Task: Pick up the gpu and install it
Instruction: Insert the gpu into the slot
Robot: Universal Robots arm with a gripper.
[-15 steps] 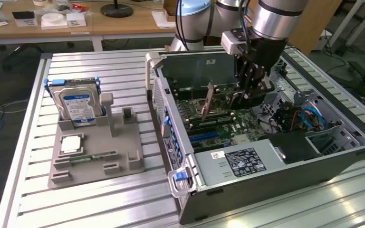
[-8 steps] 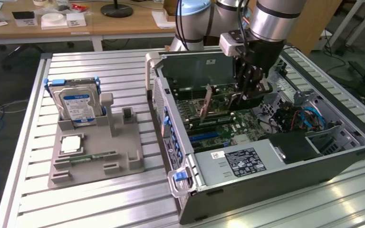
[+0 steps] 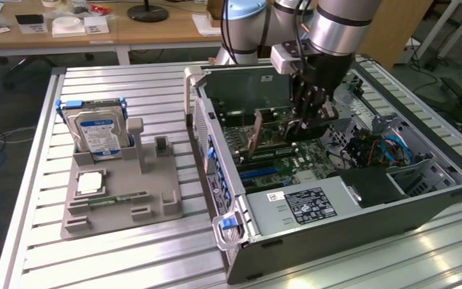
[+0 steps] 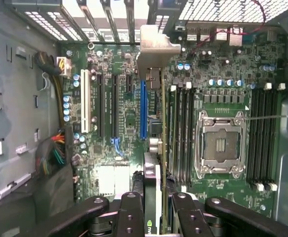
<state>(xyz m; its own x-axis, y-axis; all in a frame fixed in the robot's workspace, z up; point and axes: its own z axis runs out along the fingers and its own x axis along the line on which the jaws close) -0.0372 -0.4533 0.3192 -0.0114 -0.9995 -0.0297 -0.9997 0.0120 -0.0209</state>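
While edge-on, gpu (image 4: 154, 173) between the jaws

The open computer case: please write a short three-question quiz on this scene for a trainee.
1. True or false: the hand grips the thin black gpu card with a silver end bracket.
2. How does the silver hard drive with a blue label sit in the grey plastic holder? A) lying flat B) standing on edge C) hanging in the air
3. Fill in: the long slot right beside the card is coloured ____.
Key: 1 true; 2 B; 3 blue.
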